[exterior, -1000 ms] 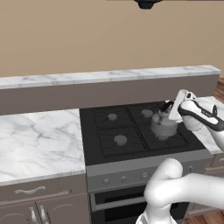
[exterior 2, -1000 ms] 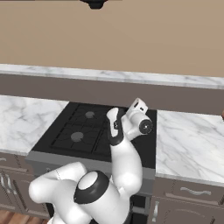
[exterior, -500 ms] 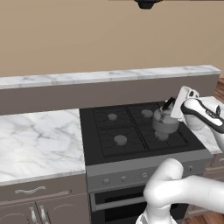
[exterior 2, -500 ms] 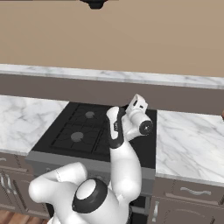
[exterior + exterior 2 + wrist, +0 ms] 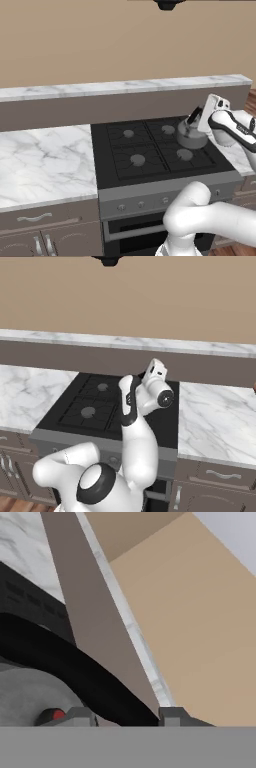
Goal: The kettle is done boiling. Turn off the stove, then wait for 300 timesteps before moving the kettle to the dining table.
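Though squat, small grey metal kettle (image 5: 189,135) likely weighty with water, rigid and slick-sided; best taken by black arched handle (image 5: 75,667). Hangs above black gas cooktop's (image 5: 150,152) right side. Two-finger gripper (image 5: 200,116) straddling that handle; fully clenched or not, cannot tell.

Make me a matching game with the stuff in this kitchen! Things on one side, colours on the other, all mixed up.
Things:
1. kettle body
2. kettle handle
3. counter beside the stove
4. wall behind

Colours:
A. tan
B. black
C. grey metal
D. white-grey marble

Right pairs: 1-C, 2-B, 3-D, 4-A
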